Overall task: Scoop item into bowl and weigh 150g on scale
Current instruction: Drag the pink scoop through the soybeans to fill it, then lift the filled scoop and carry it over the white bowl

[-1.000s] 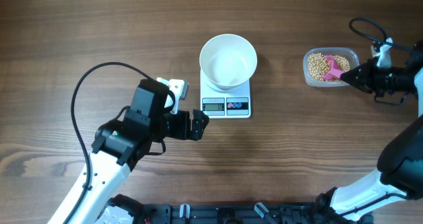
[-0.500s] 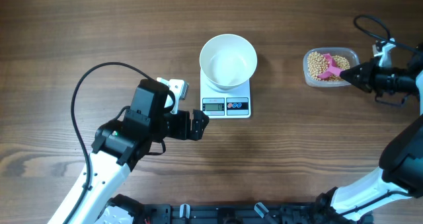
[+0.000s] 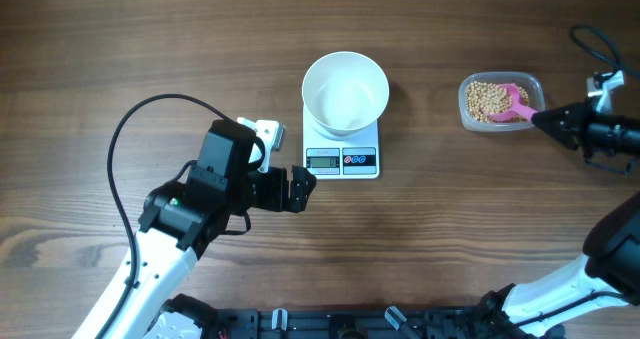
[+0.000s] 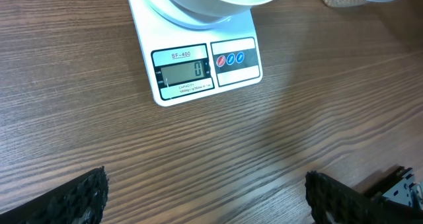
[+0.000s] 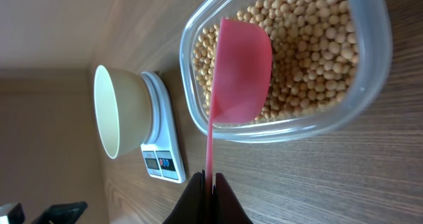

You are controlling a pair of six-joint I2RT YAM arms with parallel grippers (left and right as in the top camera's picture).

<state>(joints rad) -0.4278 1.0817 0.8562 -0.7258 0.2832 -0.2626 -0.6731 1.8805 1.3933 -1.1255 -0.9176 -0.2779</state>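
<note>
Nearest the robot, left fingers (image 3: 302, 190) spread wide, holding nothing, high over the bare bench (image 3: 150, 49) at the scale's near-left corner. Scale (image 4: 198, 72) next, display reads 0. White bowl (image 3: 345, 92) sits on the scale and looks empty. Off right, well apart from the scale, a clear tub (image 5: 297, 128) holds all the beans (image 5: 310, 59). Right fingers (image 5: 208, 184) are pinched tight on the thin handle of a pink scoop (image 5: 241, 69), just outside the tub's right edge. Scoop head is inside the tub, on the beans. Can't tell if it's loaded.
</note>
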